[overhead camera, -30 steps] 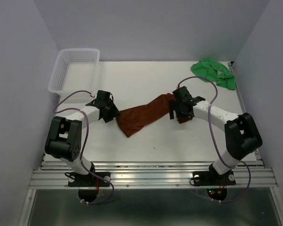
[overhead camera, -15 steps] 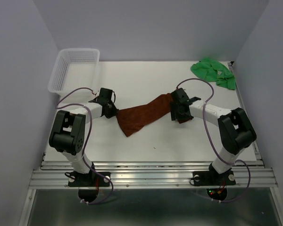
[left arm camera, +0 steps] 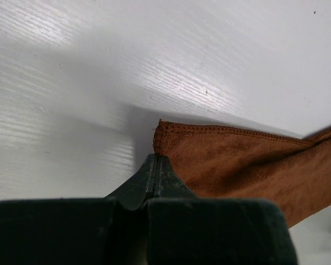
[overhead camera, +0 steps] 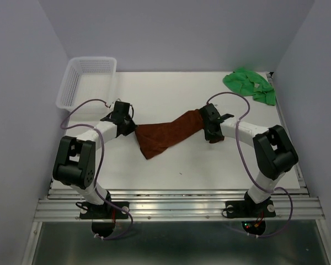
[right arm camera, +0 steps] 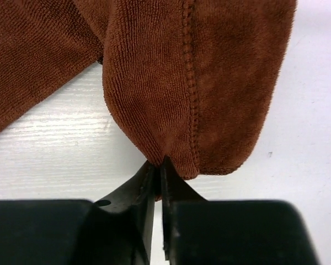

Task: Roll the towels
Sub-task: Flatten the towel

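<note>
1. Left gripper (left arm camera: 156, 159) is clenched tight, tips together right at the hemmed corner of the rust-brown towel (left arm camera: 237, 165). The hem looks nipped between them, but only just.
2. Right gripper (right arm camera: 159, 163) is pinched on a fold at the towel's other end, and the cloth puckers in where the tips meet.
3. That towel lies slantwise across the middle of the white table (overhead camera: 171, 91), spanning the gap between the two arms, wider at its left end and bunched at its right.
4. Over in the far right corner the green towel (overhead camera: 248, 84) sits crumpled and well apart from both arms. The white mesh basket (overhead camera: 66, 91) is at far left.
5. My read is that both ends are being secured so the cloth can be spread flat, and no roll has started.
6. Next comes an even pull outward and up off the table. The left hold looks thin, so a jerk could slip that corner free.
7. Hard to tell:
   - From above, the grippers cover both pinch points.
   - How much cloth the left one has is unclear.
   - The right wrist view cuts the towel off at the top.
</note>
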You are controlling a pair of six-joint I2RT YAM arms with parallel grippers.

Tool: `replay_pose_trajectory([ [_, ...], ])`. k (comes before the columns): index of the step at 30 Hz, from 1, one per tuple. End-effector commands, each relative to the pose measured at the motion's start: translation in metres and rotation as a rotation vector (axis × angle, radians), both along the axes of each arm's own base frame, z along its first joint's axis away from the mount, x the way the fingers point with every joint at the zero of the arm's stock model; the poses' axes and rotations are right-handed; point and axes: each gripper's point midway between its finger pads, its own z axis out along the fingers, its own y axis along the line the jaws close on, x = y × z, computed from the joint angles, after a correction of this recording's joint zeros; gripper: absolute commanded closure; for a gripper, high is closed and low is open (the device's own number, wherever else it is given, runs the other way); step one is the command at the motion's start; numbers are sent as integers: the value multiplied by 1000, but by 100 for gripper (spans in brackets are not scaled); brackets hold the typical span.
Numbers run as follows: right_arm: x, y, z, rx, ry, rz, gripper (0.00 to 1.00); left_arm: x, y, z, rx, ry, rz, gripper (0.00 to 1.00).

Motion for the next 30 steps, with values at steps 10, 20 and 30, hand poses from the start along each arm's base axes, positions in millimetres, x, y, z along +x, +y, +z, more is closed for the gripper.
replay_pose_trajectory([
  [10,39,-44,184,-80,-510,-107,99,19,22,154,56,-400,49,100],
  [20,-2,-103,369,-98,-918,-262,99,-63,84,351,56,-876,262,100],
  [30,-105,-144,476,96,-1205,-256,98,-173,113,457,-80,-1178,309,100],
])
